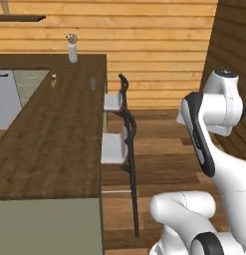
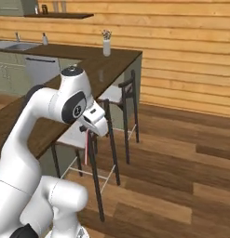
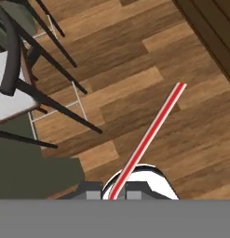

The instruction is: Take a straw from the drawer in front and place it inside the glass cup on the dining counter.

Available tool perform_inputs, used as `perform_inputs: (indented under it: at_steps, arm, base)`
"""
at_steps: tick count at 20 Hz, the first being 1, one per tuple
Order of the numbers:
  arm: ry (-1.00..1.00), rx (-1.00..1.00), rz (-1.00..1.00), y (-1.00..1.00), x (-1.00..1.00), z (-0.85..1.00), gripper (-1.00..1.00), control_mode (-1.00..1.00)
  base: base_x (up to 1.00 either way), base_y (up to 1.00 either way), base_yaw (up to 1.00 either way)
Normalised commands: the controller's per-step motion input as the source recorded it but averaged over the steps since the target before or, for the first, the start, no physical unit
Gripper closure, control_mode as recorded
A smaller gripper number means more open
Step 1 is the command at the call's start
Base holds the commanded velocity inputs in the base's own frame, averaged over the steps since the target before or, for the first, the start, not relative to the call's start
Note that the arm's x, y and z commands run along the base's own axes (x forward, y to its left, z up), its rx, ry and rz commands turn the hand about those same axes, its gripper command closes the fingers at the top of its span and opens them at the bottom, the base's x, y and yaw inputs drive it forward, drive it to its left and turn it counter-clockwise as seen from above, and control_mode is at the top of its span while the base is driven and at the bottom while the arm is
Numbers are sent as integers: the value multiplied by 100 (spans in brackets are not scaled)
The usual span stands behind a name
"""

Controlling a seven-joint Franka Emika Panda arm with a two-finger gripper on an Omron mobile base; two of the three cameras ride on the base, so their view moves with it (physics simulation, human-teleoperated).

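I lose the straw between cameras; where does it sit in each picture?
Left base view: I cannot find the straw.
Right base view: straw hangs from the shut gripper, centre-left, beside a bar stool.
Hand view: it runs diagonally from bottom centre toward upper right, over wood floor.
Shared landmark: the bar stools along the dining counter.

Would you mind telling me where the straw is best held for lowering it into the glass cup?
Near one end, as now: the gripper pinches the straw across its thin shaft, sideways, leaving the long free end to enter the glass cup first, from above.
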Motion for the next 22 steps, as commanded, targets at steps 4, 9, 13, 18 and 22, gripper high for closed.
perform_inputs:
  at_steps: [4, 9, 13, 18, 22]
  arm:
    - [0, 0, 0, 0, 0, 0, 100, 100]
    - [0, 0, 0, 0, 0, 0, 100, 100]
    - [0, 0, 0, 0, 0, 0, 100, 100]
    - [0, 0, 0, 0, 0, 0, 100, 100]
    - [0, 0, 0, 0, 0, 0, 100, 100]
  base:
    - [61, -88, 41]
    - [60, -85, 43]
    - [58, -82, 45]
    - [49, -83, 46]
    - [40, -85, 45]
